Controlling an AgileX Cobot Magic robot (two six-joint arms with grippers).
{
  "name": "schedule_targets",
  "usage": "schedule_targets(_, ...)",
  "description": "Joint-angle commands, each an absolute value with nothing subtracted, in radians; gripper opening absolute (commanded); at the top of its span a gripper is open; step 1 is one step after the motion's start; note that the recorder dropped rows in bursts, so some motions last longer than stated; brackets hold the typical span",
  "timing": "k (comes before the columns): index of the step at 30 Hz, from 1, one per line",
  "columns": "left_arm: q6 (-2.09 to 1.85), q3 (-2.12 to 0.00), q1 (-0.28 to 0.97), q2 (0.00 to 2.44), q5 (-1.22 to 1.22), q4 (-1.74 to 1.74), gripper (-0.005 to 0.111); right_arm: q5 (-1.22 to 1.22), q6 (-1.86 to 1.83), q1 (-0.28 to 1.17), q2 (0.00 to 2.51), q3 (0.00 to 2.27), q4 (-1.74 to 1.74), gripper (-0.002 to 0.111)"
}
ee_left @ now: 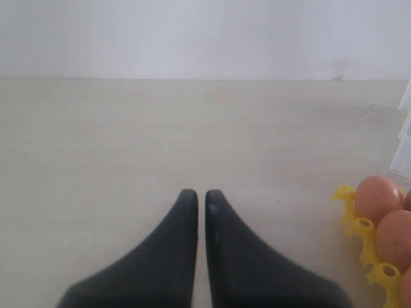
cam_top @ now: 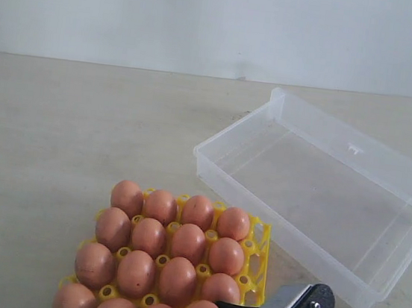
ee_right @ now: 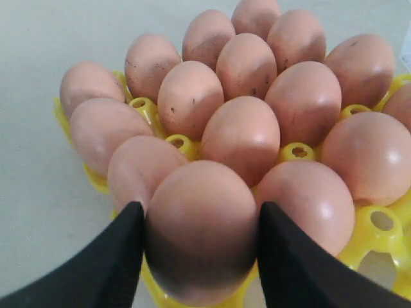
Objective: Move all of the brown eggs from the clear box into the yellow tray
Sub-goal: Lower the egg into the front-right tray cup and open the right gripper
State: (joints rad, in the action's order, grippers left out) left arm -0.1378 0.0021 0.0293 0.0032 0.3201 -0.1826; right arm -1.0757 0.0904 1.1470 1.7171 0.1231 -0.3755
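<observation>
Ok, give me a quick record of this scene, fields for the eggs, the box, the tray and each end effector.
brown eggs: all in the tray but one held just above it, none in the box
clear box: no eggs inside, beside the tray
yellow tray: some visible cups empty
right end effector: fingers against both sides of the held egg
left end effector: shut, holding nothing, over bare table

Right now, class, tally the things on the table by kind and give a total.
brown egg: 16, all in the tray but one held just above it
yellow tray: 1
clear box: 1, no eggs inside
Total: 18
</observation>
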Motion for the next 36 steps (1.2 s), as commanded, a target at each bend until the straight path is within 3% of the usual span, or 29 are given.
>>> schedule_targets(1, -0.134, 0.0, 0.033, 0.0, 0.311, -0.19, 0.004, -1.1, 0.095, 1.149, 1.736, 0.139, -0.364, 0.0)
schedule_targets(9, -0.134, 0.0, 0.033, 0.0, 0.311, -0.19, 0.004, -1.043, 0.095, 1.149, 1.736, 0.139, -0.383, 0.003)
schedule_targets(20, -0.134, 0.0, 0.033, 0.0, 0.311, -0.19, 0.004, -1.011, 0.095, 1.149, 1.736, 0.139, -0.383, 0.039)
schedule_targets(36, -0.134, 0.0, 0.033, 0.0, 0.311, -0.19, 0.004, -0.978, 0.095, 1.149, 1.736, 0.139, -0.361, 0.041)
